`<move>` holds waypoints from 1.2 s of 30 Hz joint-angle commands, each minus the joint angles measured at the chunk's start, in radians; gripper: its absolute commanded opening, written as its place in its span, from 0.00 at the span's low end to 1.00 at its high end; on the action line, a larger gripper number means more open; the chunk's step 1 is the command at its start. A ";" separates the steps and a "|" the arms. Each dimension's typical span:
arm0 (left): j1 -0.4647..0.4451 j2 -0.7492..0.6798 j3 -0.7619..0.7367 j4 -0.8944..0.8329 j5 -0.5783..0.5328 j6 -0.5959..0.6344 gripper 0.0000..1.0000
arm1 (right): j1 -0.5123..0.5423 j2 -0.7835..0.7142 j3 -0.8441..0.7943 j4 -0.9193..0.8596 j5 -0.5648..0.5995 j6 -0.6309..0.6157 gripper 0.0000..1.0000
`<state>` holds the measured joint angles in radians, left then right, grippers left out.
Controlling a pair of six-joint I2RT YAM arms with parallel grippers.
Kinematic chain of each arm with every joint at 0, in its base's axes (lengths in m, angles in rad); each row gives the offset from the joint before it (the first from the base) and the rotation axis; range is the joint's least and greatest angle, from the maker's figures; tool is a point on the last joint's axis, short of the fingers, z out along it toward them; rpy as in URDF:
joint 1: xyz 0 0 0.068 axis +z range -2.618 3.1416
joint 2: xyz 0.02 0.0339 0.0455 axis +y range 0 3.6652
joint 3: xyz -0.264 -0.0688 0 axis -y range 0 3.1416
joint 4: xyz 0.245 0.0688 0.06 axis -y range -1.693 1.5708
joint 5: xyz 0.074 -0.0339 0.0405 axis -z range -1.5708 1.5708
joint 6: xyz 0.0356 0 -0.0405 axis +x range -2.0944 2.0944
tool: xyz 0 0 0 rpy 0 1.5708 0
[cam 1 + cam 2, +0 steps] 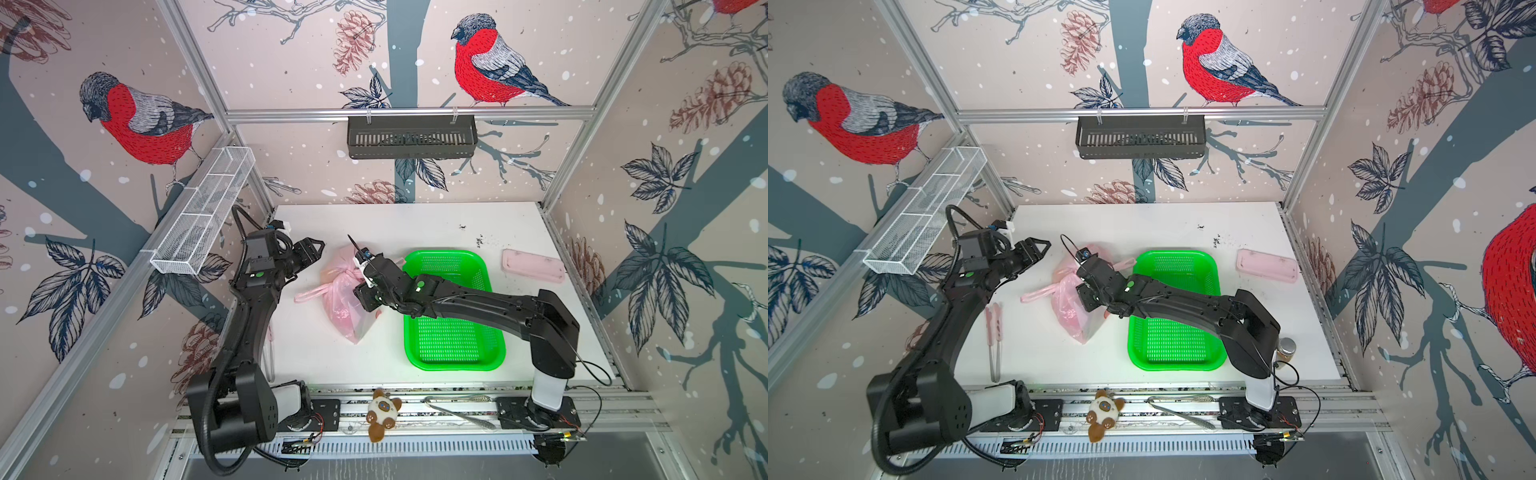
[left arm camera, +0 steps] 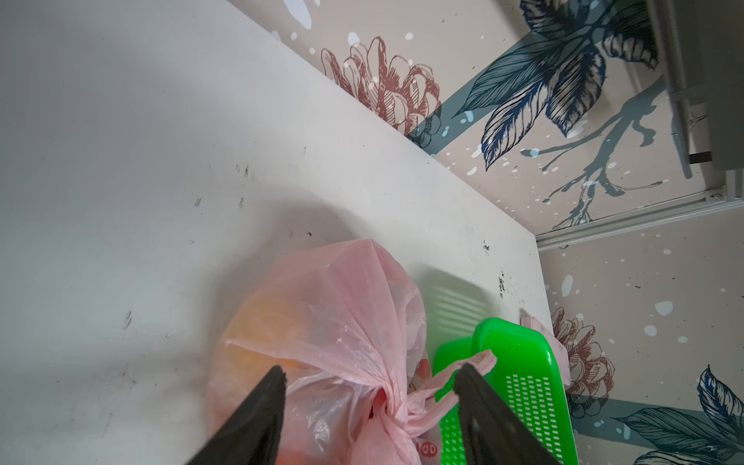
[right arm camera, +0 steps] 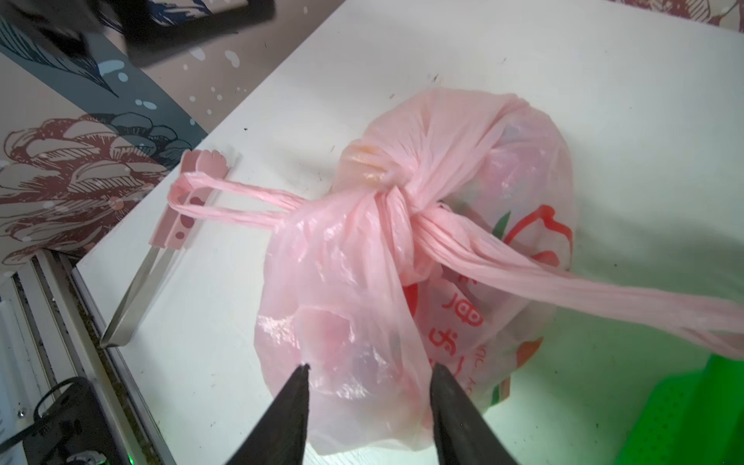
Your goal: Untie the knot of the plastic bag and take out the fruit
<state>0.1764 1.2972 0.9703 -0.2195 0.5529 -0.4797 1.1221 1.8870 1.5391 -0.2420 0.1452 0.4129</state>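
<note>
Fruit (image 2: 273,322) blurs behind plastic bag (image 3: 342,282); left claw (image 2: 370,368) and right claw (image 3: 370,366) gape.

green basket (image 1: 449,340): table, right-centre | pink case (image 1: 534,266): beyond it | tongs (image 1: 993,320): left | jar, perhaps (image 1: 1286,349): right edge
</note>
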 commanded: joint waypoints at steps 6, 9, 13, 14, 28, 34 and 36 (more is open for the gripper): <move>-0.072 0.142 0.087 -0.009 0.010 0.032 0.67 | 0.001 0.120 0.120 -0.008 0.044 -0.005 0.54; -0.108 0.188 0.101 -0.006 0.006 0.033 0.67 | -0.005 0.163 0.151 -0.009 0.021 -0.005 0.51; -0.139 0.229 0.113 0.000 -0.005 0.033 0.68 | -0.016 0.181 0.145 0.011 -0.016 -0.009 0.37; -0.144 0.239 0.118 -0.001 -0.008 0.036 0.69 | -0.019 0.179 0.137 0.020 -0.028 -0.010 0.31; -0.267 0.336 0.239 -0.160 -0.127 0.136 0.69 | -0.033 0.056 -0.089 0.150 -0.110 -0.009 0.07; -0.340 0.347 0.290 -0.279 -0.257 0.203 0.60 | -0.044 0.038 -0.122 0.190 -0.133 -0.003 0.07; -0.362 0.350 0.312 -0.325 -0.304 0.227 0.59 | -0.044 0.037 -0.122 0.193 -0.133 -0.003 0.06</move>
<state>-0.1661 1.6444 1.2560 -0.4469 0.3431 -0.3126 1.0790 1.9350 1.4208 -0.0891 0.0257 0.4133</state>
